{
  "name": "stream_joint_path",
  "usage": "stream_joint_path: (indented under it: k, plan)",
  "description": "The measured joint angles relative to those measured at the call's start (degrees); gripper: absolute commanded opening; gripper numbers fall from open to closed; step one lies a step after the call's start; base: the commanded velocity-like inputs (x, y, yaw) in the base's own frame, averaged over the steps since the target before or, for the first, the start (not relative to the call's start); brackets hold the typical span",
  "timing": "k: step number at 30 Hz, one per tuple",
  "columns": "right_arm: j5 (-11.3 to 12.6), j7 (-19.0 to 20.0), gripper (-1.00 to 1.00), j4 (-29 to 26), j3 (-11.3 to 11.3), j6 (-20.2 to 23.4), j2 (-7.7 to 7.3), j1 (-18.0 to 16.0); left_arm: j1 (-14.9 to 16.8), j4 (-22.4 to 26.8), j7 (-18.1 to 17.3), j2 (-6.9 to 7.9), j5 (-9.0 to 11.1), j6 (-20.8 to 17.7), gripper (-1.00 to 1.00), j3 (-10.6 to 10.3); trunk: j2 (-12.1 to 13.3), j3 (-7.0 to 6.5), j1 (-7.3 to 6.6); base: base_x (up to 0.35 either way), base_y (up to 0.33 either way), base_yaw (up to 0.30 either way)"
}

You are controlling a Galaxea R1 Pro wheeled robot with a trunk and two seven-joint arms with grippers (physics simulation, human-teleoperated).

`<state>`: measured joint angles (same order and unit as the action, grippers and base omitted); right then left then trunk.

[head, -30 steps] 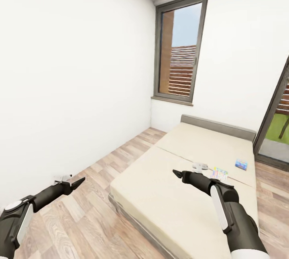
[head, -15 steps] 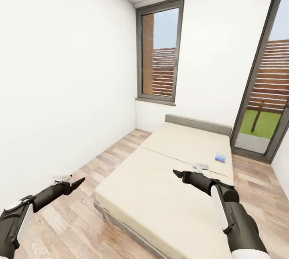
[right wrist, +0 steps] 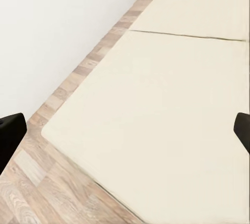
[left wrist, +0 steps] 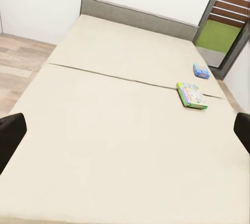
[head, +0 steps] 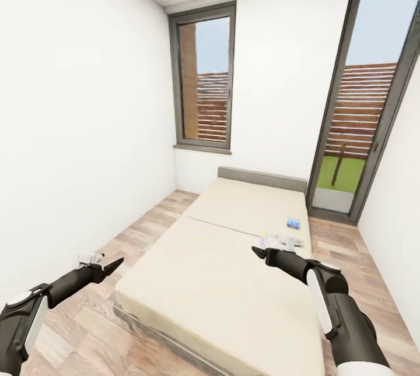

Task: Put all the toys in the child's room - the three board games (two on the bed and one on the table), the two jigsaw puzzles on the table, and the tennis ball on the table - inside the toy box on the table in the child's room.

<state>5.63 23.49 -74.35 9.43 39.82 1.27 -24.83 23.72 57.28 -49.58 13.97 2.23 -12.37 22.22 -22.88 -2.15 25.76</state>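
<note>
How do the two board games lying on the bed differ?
The blue board game looks smaller and lies nearer the headboard; the white-green board game looks larger and sits just past the mattress seam, closer to the robot. Both lie flat near the same edge of the bed.

The bed (head: 221, 283) is showing a plain beige mattress, matt and smooth like cloth, on a grey matt frame with a matching headboard (head: 261, 178). Near its far right edge two board games (left wrist: 191, 95) are presenting printed, card-like faces. The floor (head: 146, 227) is reading as light wood-grain planking with a low sheen. The walls (head: 76, 119) are appearing flat matt white. Both arms' casings (head: 326, 294) are looking like dark plastic, slightly glossy.
</note>
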Motion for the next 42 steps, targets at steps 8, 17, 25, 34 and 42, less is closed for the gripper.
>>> stream_joint_path:
  k: [8,17,25,34,42]
  plan:
    - [0.0,0.0,1.0,0.0,0.0,0.0,0.07,0.0,0.0,0.0,0.0,0.0,0.0,0.0,1.0,0.0,0.0,-0.35,0.0,0.0,-0.021,-0.274]
    - [0.0,0.0,1.0,0.0,0.1,0.0,0.08,0.0,0.0,0.0,0.0,0.0,0.0,0.0,1.0,0.0,0.0,-0.74,0.0,0.0,-0.108,-0.273]
    - [0.0,0.0,1.0,0.0,0.3,-1.1,-0.04,0.0,0.0,0.0,0.0,-0.01,0.0,0.0,1.0,0.0,0.0,-1.13,-0.01,0.0,-0.205,-0.25]
    - [0.1,0.4,1.0,0.0,2.8,-2.8,0.25,0.0,0.0,0.0,0.0,0.01,0.0,-0.1,1.0,0.1,0.0,-1.26,0.0,0.0,-0.261,-0.042]
    - [0.1,0.3,1.0,0.3,2.9,-2.6,0.34,0.0,0.0,0.0,-0.1,0.01,0.0,-0.1,1.0,0.1,0.0,-0.65,0.0,0.0,-0.047,-0.002]
